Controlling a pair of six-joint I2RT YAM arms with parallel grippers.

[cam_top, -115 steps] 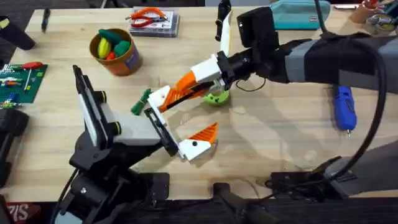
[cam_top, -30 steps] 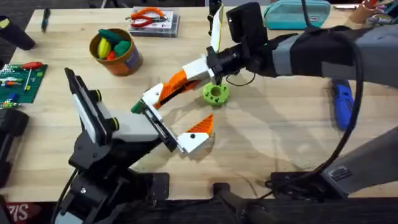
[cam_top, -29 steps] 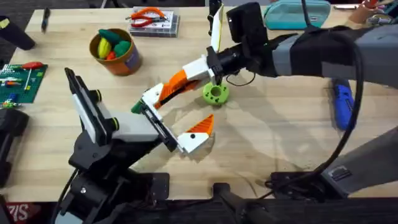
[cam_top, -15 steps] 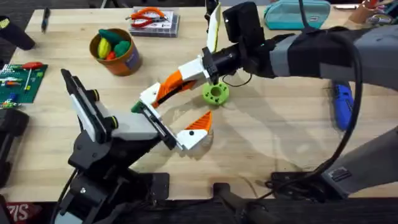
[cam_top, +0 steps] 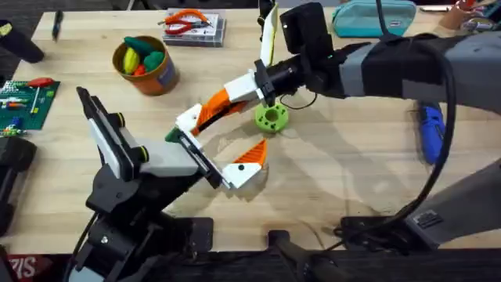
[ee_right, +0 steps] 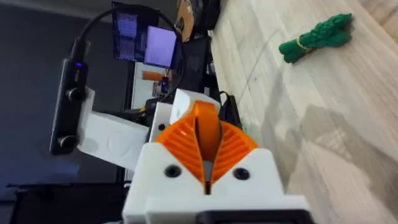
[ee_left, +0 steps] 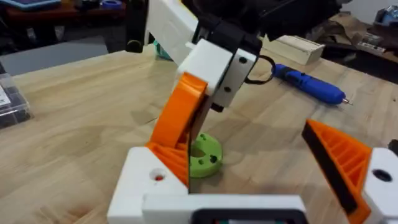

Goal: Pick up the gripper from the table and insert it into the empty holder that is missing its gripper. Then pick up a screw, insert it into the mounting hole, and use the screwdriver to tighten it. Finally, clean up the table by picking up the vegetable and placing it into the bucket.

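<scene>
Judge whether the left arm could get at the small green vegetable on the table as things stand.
Probably yes. The vegetable lies on bare wood right beside the open left gripper. But the right gripper, fingers shut, hangs close over that spot and may crowd the approach.

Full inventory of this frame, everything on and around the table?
bucket: 1, orange-yellow, far left of table, holding green, yellow and orange toy pieces
vegetable: 1, dark green, on the wood beside the left claw
round part: 1, green with holes, table centre, next to the right claw
screwdriver: 1, blue, right side, lying flat
parts box: 1, clear, far edge, orange-handled pliers on top
circuit board: 1, green, left edge
pouch: 1, teal, far edge
wooden block: 1, pale, beyond the screwdriver
left claw: white with orange pads, open, centre
right claw: white with orange pads, shut, empty, reaching across centre
</scene>
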